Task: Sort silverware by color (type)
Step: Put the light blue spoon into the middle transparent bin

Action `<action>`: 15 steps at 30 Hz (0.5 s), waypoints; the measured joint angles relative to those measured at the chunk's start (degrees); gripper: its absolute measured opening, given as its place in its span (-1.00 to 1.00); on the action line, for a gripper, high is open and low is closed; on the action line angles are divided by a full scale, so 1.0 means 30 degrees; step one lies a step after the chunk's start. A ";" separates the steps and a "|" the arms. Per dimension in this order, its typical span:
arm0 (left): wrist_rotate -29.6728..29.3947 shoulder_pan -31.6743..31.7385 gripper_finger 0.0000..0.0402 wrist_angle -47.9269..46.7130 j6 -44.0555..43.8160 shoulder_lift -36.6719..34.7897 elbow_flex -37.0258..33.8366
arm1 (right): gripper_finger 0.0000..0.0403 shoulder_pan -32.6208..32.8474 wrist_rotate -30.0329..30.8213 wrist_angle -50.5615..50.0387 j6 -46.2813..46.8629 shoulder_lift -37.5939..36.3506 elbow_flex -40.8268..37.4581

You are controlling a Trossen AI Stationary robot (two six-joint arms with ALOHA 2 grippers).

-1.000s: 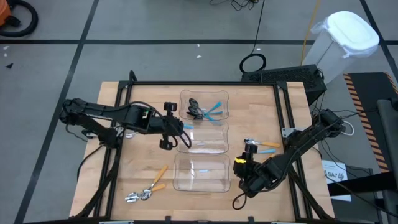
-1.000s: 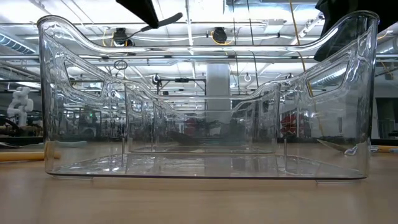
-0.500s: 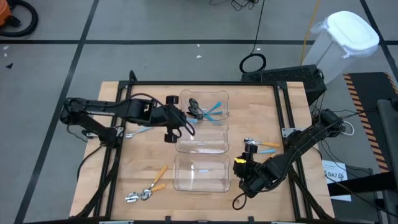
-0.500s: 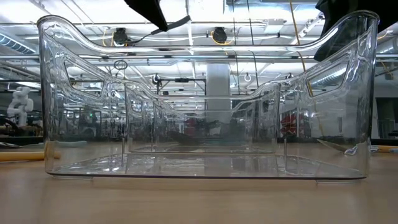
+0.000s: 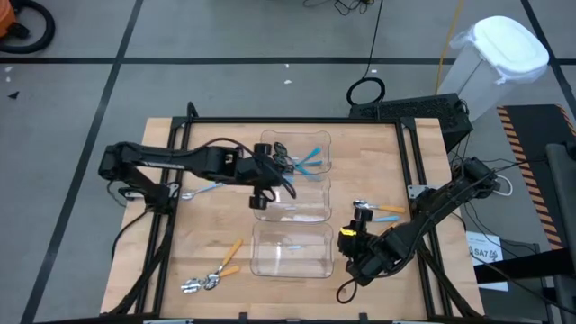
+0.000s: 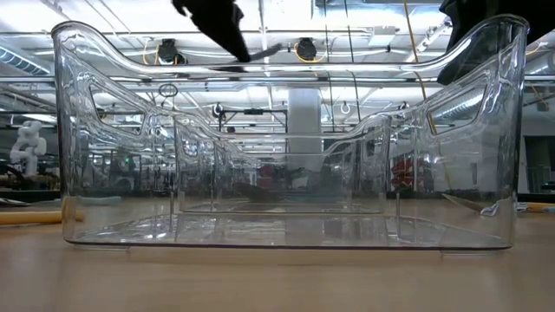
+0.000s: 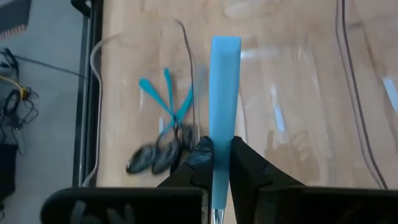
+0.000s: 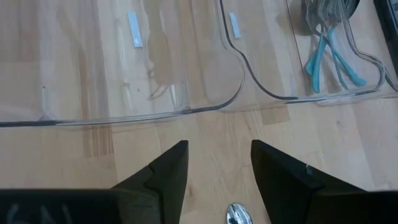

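Silverware scattered over a wooden surface (image 5: 207, 225) in the high view — some blue-handled spoons (image 5: 297, 160) already in the far clear bin (image 5: 322, 144), orange-handled ones (image 5: 211, 273) lying loose near the front. Left gripper (image 5: 263, 175) at that bin's edge; right gripper (image 5: 353, 247) parked beside the near bin, fingers apart, empty. Left wrist view: gripper clamped on a blue spoon handle (image 7: 224, 99) above the bin's sorted spoons. Judged mid-delivery — next, centring over the bin and releasing.
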 joint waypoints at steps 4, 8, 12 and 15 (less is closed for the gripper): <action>0.0109 0.0000 -0.89 0.0091 0.0012 0.0906 -0.0036 | -0.15 0.0000 0.0015 0.0007 -0.0035 0.0000 0.0000; 0.0102 0.0000 -0.89 0.0355 0.0075 0.1789 -0.0030 | -0.15 -0.0002 0.0022 -0.0072 -0.0058 0.0000 0.0000; 0.0087 0.0004 -0.89 0.0910 0.0241 0.2525 -0.0053 | -0.15 -0.0007 0.0022 -0.0097 -0.0058 0.0000 0.0000; 0.0134 0.0000 -0.89 0.1332 0.0432 0.2864 -0.0040 | -0.15 -0.0007 0.0015 -0.0113 -0.0050 0.0000 0.0000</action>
